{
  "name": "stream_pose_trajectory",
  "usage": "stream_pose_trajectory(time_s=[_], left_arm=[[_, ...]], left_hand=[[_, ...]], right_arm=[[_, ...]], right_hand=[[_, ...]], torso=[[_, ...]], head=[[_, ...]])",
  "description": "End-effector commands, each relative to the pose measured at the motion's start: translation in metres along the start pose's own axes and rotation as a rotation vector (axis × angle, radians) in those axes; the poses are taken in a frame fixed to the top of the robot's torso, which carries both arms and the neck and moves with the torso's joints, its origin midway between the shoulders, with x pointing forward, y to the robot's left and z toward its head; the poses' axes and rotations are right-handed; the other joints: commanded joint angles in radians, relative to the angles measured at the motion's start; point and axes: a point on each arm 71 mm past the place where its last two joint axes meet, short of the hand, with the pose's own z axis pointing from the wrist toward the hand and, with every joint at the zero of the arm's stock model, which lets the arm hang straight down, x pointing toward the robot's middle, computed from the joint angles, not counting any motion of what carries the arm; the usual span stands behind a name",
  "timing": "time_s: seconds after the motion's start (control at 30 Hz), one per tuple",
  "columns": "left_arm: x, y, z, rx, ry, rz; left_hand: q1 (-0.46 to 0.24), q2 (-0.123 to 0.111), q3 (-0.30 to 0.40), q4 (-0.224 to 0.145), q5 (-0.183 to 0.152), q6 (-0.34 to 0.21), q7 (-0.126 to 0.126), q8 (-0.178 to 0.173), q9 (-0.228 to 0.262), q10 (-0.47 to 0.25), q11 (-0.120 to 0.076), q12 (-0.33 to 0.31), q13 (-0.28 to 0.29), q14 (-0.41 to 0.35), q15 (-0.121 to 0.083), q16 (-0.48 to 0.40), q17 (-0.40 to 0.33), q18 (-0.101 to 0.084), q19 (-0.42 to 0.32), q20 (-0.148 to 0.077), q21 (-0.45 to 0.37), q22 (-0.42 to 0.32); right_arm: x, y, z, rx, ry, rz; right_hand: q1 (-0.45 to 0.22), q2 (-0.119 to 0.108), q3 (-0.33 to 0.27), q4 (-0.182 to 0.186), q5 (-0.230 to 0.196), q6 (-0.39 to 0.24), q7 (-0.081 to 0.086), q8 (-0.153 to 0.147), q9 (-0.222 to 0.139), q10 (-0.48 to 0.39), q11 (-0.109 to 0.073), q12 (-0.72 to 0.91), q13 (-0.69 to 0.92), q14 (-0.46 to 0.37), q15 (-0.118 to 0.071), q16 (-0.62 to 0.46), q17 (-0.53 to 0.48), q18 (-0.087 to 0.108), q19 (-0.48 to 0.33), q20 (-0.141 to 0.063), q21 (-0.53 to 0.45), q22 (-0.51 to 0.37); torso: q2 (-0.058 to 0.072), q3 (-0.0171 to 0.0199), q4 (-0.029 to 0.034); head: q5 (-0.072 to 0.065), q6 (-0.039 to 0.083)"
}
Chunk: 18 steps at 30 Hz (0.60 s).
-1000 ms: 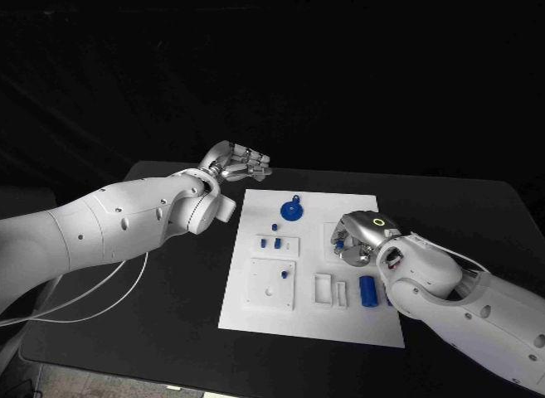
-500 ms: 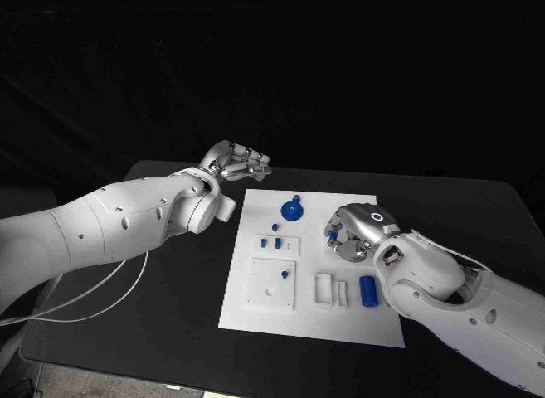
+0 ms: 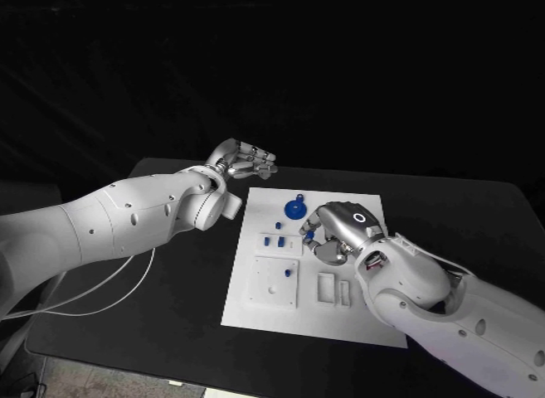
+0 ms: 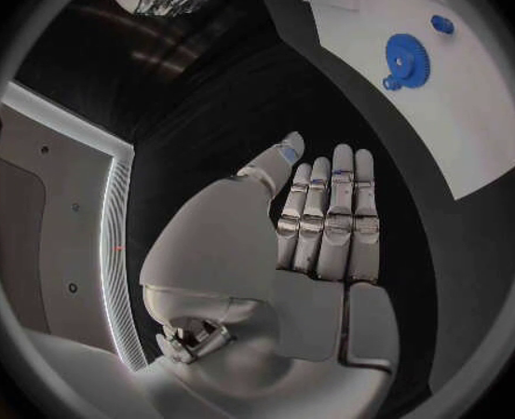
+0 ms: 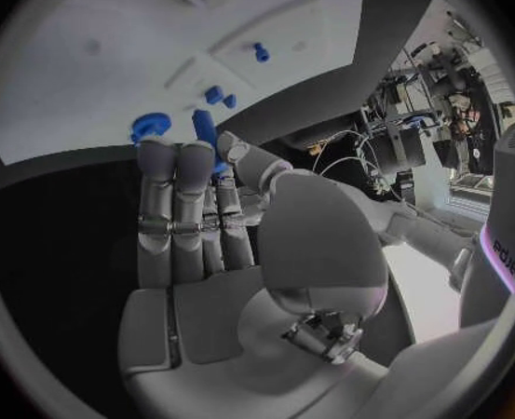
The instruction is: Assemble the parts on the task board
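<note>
Black cloth hung behind a black table (image 3: pixel 141 315), and the white task board (image 3: pixel 255 311) lay flat in its middle, long side running away from the robot; a white cable (image 3: pixel 99 303) trailed over the table's near left part. The right hand (image 3: pixel 334 230) hovered over the board's middle with its fingers drawn together round a small blue cylindrical part (image 5: pixel 206 132), pinched between thumb and fingertips as the right wrist view showed; it was held low and near the raised white blocks, probably so that it could be seated in one of them. A blue gear (image 3: pixel 294 209) lay flat on the board's far end, just beyond that hand; two short blue pegs (image 3: pixel 274 242) stood in a block beside it, and a smaller blue peg (image 3: pixel 288 270) in the square block nearer the robot. The left hand (image 3: pixel 242 160) hung off the board's far left corner, holding nothing, fingers straight and side by side, seemingly parked clear of the work.
</note>
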Motion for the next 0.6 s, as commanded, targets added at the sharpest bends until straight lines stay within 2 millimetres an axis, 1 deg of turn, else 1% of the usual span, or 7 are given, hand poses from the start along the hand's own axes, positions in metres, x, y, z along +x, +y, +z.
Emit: stream_pose_trajectory(time_s=[0.03, 0.17, 0.2, 0.33, 0.37, 0.5, 0.6], left_arm=[[0.003, -0.002, 0.002, 0.002, 0.004, -0.003], [0.005, -0.002, 0.003, 0.003, 0.006, -0.003], [0.005, -0.002, 0.003, 0.003, 0.007, -0.003], [0.007, -0.003, 0.004, 0.004, 0.01, -0.003], [0.008, -0.003, 0.004, 0.005, 0.011, -0.004], [0.01, -0.004, 0.005, 0.006, 0.017, -0.005], [0.011, -0.004, 0.005, 0.007, 0.019, -0.006]], left_hand=[[0.003, -0.003, 0.0, 0.005, 0.004, -0.001, 0.001, 0.001, 0.002, -0.008, 0.001, 0.0, 0.0, -0.007, 0.0, -0.002, 0.001, -0.005, -0.008, 0.0, -0.003, -0.003], [0.003, -0.003, 0.0, 0.005, 0.004, -0.001, 0.001, 0.001, 0.002, -0.008, 0.001, 0.0, 0.0, -0.007, 0.0, -0.002, 0.001, -0.005, -0.008, 0.0, -0.003, -0.003], [0.003, -0.003, 0.0, 0.005, 0.004, -0.001, 0.001, 0.001, 0.002, -0.008, 0.001, 0.0, 0.0, -0.007, 0.0, -0.002, 0.001, -0.005, -0.008, 0.0, -0.003, -0.003], [0.003, -0.003, 0.0, 0.005, 0.004, -0.001, 0.001, 0.001, 0.002, -0.008, 0.001, 0.0, 0.0, -0.007, 0.0, -0.002, 0.001, -0.005, -0.008, 0.0, -0.003, -0.003], [0.003, -0.003, 0.0, 0.005, 0.004, -0.001, 0.001, 0.001, 0.002, -0.008, 0.001, 0.0, 0.0, -0.007, 0.0, -0.002, 0.001, -0.005, -0.008, 0.0, -0.003, -0.003], [0.001, -0.001, 0.0, 0.008, 0.001, 0.001, 0.001, 0.001, 0.002, -0.009, 0.001, 0.0, 0.0, -0.008, 0.001, -0.002, 0.001, -0.005, -0.009, 0.001, -0.002, -0.007], [0.0, -0.002, -0.001, 0.01, -0.001, 0.001, 0.001, 0.001, 0.001, -0.009, 0.001, 0.0, 0.0, -0.008, 0.001, -0.002, 0.001, -0.005, -0.008, 0.001, -0.003, -0.01]], right_arm=[[0.007, 0.017, 0.0, -0.061, -0.006, 0.018], [0.021, 0.033, 0.0, -0.104, 0.015, 0.033], [0.024, 0.037, -0.001, -0.112, 0.019, 0.035], [0.036, 0.049, -0.002, -0.145, 0.041, 0.044], [0.04, 0.053, -0.003, -0.154, 0.048, 0.046], [0.051, 0.062, -0.004, -0.176, 0.068, 0.053], [0.056, 0.065, -0.005, -0.184, 0.077, 0.056]], right_hand=[[0.013, 0.003, -0.001, 0.001, 0.003, 0.008, -0.001, 0.001, 0.0, 0.064, -0.039, 0.005, 0.01, 0.0, -0.007, -0.008, 0.001, 0.018, 0.039, -0.009, 0.002, 0.003], [0.011, 0.004, -0.002, 0.002, 0.003, 0.008, -0.001, 0.001, 0.0, 0.064, -0.04, 0.005, 0.01, 0.0, -0.007, -0.008, 0.002, 0.018, 0.04, -0.009, 0.0, 0.003], [0.011, 0.004, -0.002, 0.002, 0.003, 0.008, -0.001, 0.001, 0.0, 0.064, -0.04, 0.005, 0.01, 0.0, -0.007, -0.008, 0.002, 0.018, 0.04, -0.009, 0.0, 0.003], [0.011, 0.005, -0.003, 0.002, 0.003, 0.008, -0.002, 0.001, 0.0, 0.065, -0.04, 0.005, 0.01, 0.001, -0.008, -0.009, 0.002, 0.018, 0.04, -0.01, -0.001, 0.004], [0.011, 0.005, -0.003, 0.002, 0.003, 0.008, -0.002, 0.001, 0.0, 0.065, -0.04, 0.005, 0.01, 0.001, -0.008, -0.009, 0.002, 0.018, 0.04, -0.01, -0.001, 0.004], [0.011, 0.005, -0.003, 0.001, 0.003, 0.008, -0.002, 0.001, 0.0, 0.065, -0.04, 0.005, 0.01, 0.001, -0.008, -0.01, 0.003, 0.019, 0.04, -0.01, -0.003, 0.005], [0.011, 0.005, -0.003, 0.001, 0.003, 0.008, -0.002, 0.001, 0.0, 0.065, -0.04, 0.005, 0.01, 0.001, -0.008, -0.01, 0.003, 0.019, 0.04, -0.01, -0.003, 0.005]], torso=[[0.0, 0.0023, 0.003], [0.002, 0.0013, 0.001], [0.002, 0.0013, 0.001], [0.002, 0.0023, 0.0006], [0.001, 0.0026, 0.0008], [0.001, 0.0029, 0.0011], [0.001, 0.0024, 0.0009]], head=[[0.01, -0.002], [0.024, -0.007], [0.024, -0.007], [0.031, -0.011], [0.036, -0.013], [0.042, -0.015], [0.044, -0.017]])
